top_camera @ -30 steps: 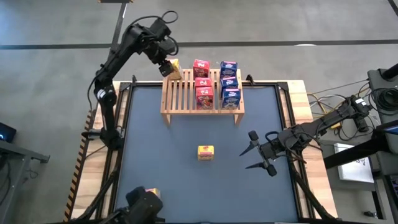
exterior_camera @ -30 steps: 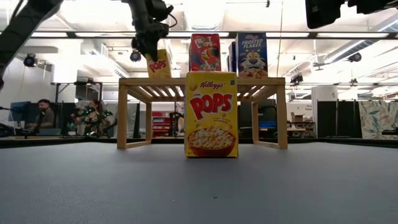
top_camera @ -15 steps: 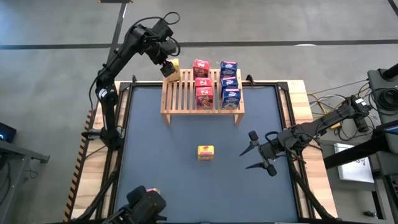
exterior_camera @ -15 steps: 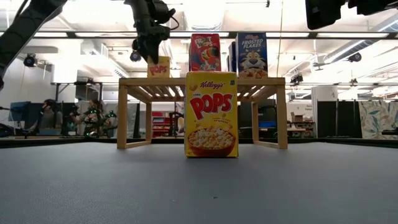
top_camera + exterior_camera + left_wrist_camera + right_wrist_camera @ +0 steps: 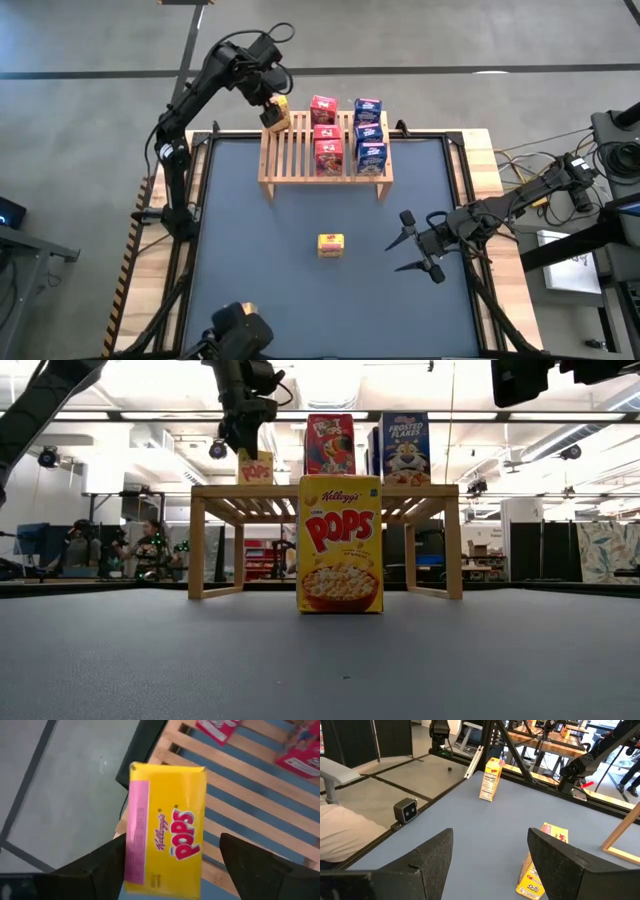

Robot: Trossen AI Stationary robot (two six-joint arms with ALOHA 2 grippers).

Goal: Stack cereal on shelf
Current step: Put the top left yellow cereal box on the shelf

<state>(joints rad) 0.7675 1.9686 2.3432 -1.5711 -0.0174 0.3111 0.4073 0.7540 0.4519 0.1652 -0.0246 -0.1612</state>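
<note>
Neighbours: red boxes (image 5: 325, 130) and blue boxes (image 5: 369, 130) crowd my shelf (image 5: 290, 160).
Left gripper (image 5: 272, 104): my fingers spread around yellow box (image 5: 277, 113).
Right gripper (image 5: 412, 244): mine, parted, empty.
Surface: dark mat (image 5: 250, 260), second yellow box (image 5: 331, 244) standing.

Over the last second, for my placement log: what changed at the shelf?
The left gripper set the tilted yellow box upright on the shelf corner, and its fingers spread off it. The right gripper, the yellow box on the table and the red and blue boxes stayed put.
</note>
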